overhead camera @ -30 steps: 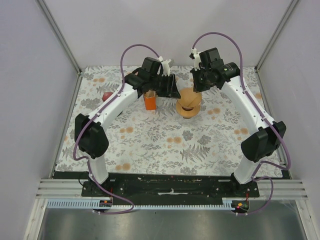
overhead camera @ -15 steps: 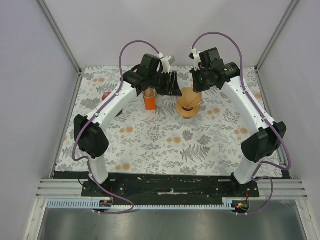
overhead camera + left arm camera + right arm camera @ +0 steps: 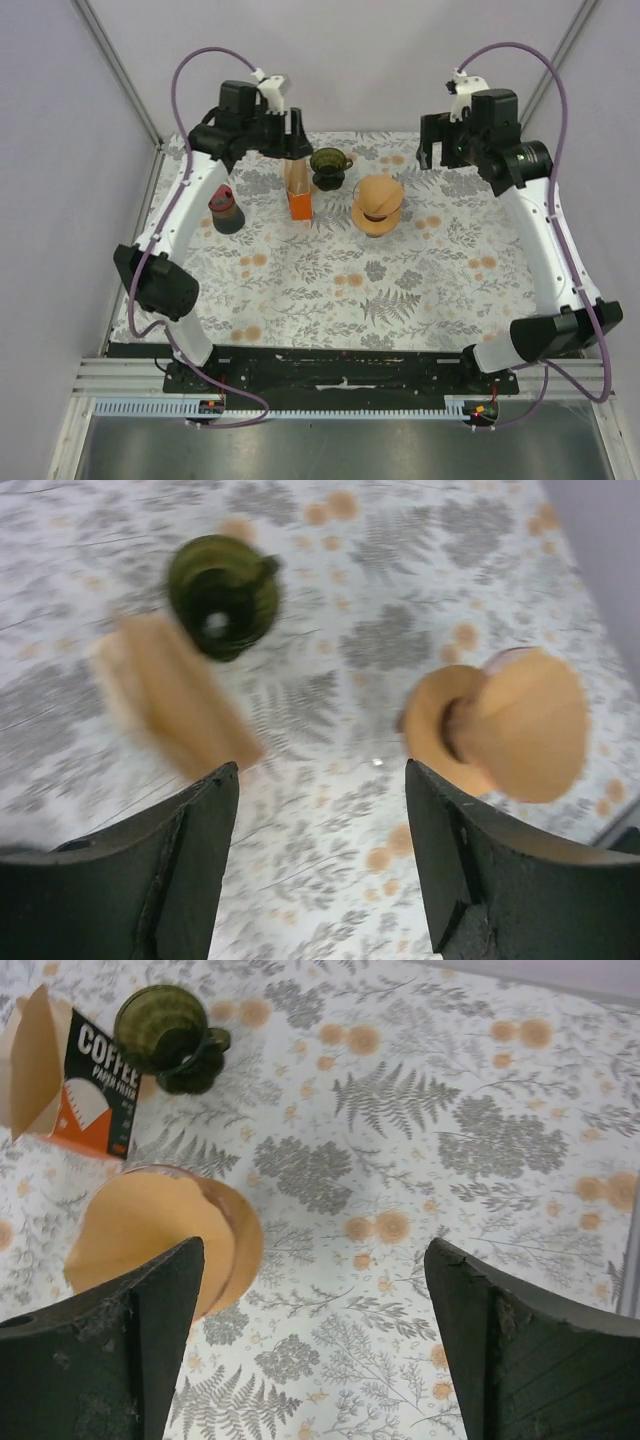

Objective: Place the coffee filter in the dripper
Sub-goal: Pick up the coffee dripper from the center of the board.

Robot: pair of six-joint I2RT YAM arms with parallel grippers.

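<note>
The pale brown paper coffee filter (image 3: 375, 194) sits open inside the amber dripper (image 3: 387, 223) at the back middle of the table. From the right wrist the filter (image 3: 135, 1242) fills the dripper (image 3: 243, 1250), leaning a little left. The left wrist view is blurred, with the filter (image 3: 535, 725) and dripper (image 3: 432, 718) at the right. My left gripper (image 3: 293, 132) hangs open above the back left, with nothing between its fingers (image 3: 320, 772). High at the back right, my right gripper (image 3: 433, 155) is wide open and empty (image 3: 313, 1250). Both are well clear of the dripper.
An orange coffee filter box (image 3: 298, 197) stands left of the dripper with filters sticking out. A green glass cup with a handle (image 3: 327, 165) is behind it. A small dark jar with a red top (image 3: 226, 208) stands further left. Frame posts and walls ring the table.
Both arms have drawn up and outward from the dripper. The right gripper has gone from shut to wide open and the left has opened wider. The filter stays in the dripper.
</note>
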